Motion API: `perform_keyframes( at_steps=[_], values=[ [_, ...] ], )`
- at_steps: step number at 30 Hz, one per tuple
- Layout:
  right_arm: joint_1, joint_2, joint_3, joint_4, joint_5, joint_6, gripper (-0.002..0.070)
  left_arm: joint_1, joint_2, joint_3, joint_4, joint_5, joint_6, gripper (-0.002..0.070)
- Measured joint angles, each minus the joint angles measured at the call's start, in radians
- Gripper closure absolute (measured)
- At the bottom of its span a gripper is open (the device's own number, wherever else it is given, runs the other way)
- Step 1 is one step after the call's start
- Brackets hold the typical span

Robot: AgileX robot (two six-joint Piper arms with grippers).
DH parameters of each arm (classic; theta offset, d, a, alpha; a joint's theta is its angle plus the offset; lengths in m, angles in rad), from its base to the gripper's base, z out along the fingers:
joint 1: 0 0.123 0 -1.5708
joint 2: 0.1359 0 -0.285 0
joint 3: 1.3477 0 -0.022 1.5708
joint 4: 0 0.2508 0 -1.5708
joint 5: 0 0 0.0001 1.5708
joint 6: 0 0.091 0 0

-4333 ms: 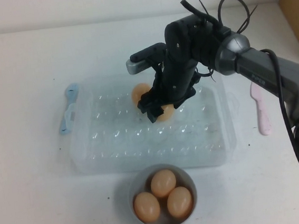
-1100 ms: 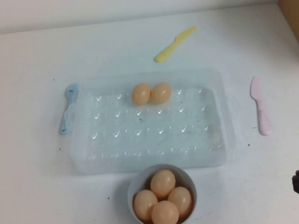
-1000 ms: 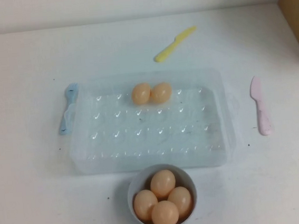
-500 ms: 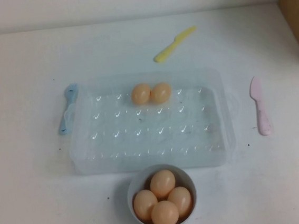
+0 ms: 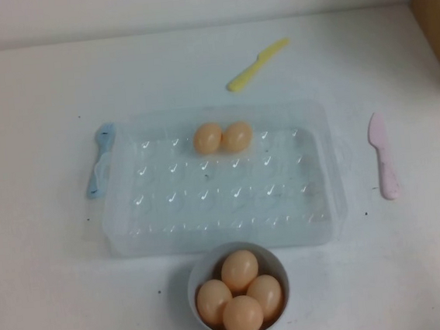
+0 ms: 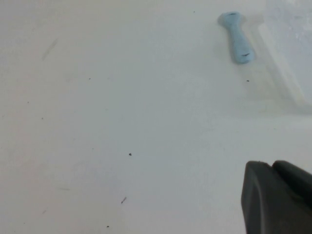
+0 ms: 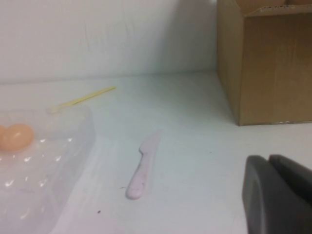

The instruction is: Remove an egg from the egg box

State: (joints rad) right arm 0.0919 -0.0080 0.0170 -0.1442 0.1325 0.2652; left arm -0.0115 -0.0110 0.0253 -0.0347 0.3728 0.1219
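The clear plastic egg box [image 5: 132, 220] lies mid-table. Two peach-tan eggs sit side by side in its far row, a left egg [image 5: 208, 138] and a right egg [image 5: 237, 136]. One egg [image 7: 17, 137] and the box's wall [image 7: 73, 146] also show in the right wrist view. Neither arm shows in the high view. My left gripper [image 6: 272, 165] is shut and empty, low over bare table, left of the box's corner [image 6: 292, 83]. My right gripper [image 7: 269, 158] is shut and empty, over the table to the right of the box.
A pale-grey bowl [image 5: 201, 270] with several eggs stands just in front of the box. A blue utensil [image 5: 99, 159] lies at the box's left, a pink knife [image 5: 383, 157] at its right, a yellow knife [image 5: 257, 64] behind. A cardboard box [image 7: 265, 63] stands far right.
The right arm, over the eggs in the box 4.3 s ago, has withdrawn off the high view's lower right. The bowl holds one more egg than then.
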Motion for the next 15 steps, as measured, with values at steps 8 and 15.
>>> perform_keyframes(
  at_steps=[8,15],
  values=[
    [-0.026,0.0,0.008,0.221,0.073,-0.241,0.0694,0.0,0.0,0.0,0.0,0.0,0.0,0.0679],
    [-0.078,0.0,0.008,0.232,0.211,-0.282,0.0694,0.0,0.0,0.0,0.0,0.0,0.0,0.0679]
  ],
)
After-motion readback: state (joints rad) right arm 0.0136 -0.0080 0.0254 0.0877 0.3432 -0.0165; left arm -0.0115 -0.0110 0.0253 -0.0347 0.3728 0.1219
